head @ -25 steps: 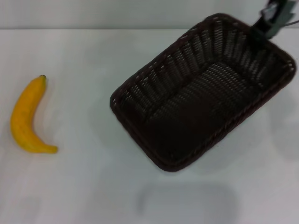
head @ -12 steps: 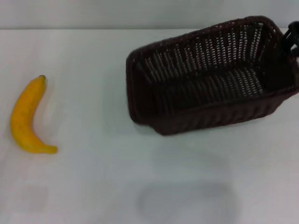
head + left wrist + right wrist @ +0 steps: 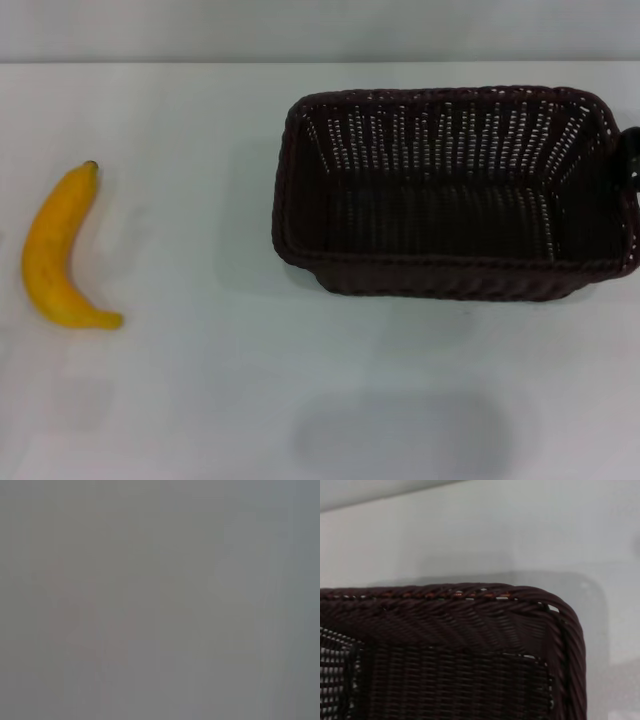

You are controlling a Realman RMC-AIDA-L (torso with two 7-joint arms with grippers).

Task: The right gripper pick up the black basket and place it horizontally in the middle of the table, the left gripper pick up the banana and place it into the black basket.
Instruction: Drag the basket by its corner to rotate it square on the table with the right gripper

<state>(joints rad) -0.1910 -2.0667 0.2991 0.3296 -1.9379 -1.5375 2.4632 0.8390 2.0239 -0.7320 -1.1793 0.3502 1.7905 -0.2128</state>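
The black basket (image 3: pixel 455 190) lies with its long side across the head view, right of the middle of the white table (image 3: pixel 200 400). Its open top faces up and it is empty. Only a small dark part of my right gripper (image 3: pixel 632 162) shows at the right edge, at the basket's right short rim, which it holds. The right wrist view shows a corner of the basket (image 3: pixel 470 640) close up. The yellow banana (image 3: pixel 57 250) lies alone at the far left, stem tip pointing away. My left gripper is out of view.
The table's far edge meets a pale wall (image 3: pixel 300 30) at the top of the head view. A faint grey shadow (image 3: pixel 400 435) lies on the table in front of the basket. The left wrist view shows only flat grey.
The basket has swung round from a diagonal, tilted pose to lie level and straight across the table. The right gripper has moved down along the right edge. The banana has not moved.
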